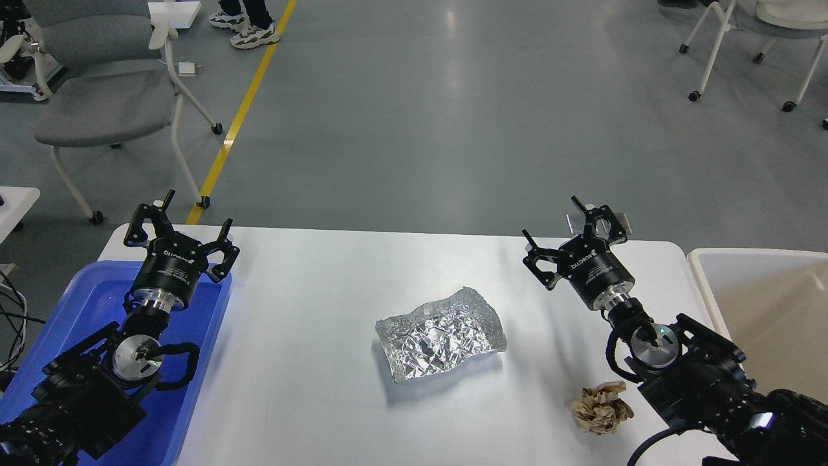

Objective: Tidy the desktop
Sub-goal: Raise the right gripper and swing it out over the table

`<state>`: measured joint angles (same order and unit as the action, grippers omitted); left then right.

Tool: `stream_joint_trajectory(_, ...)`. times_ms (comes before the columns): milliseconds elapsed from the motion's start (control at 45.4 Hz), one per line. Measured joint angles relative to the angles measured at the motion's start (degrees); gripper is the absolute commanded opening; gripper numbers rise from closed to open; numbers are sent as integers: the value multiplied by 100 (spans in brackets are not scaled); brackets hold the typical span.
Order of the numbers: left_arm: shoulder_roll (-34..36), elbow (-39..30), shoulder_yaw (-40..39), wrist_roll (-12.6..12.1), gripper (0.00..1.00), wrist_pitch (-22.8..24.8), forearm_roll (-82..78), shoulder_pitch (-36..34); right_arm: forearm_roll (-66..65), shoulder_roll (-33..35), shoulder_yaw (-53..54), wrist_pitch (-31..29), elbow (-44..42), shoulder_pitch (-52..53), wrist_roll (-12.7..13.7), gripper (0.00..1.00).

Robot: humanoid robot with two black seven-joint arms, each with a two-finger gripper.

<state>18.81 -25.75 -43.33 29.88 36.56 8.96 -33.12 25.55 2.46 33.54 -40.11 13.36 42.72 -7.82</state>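
White tabletop, smooth, rounded corners, spans centre of view between blue tray at left and cream bin at right. Crumpled foil tray lies mid-tabletop; brown paper wad near right arm. Left gripper and right gripper hover, fingers spread open, empty.

white desktop, blue tray, silver foil

Desktop: foil, paper wad
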Motion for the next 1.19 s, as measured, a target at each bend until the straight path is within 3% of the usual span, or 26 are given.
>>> stream_joint_trajectory(528,8,0,1,8,100,7,8,1,-757,23,-148,-11,205,228,6,100)
stream_joint_trajectory(925,8,0,5,9,100,3,8,1,-2418,158,-388,-2,569,969,17,100)
stream_joint_trajectory(1189,9,0,8,10,100,1,10,-2,-3999,578,-568,260,1499,1654,22,100)
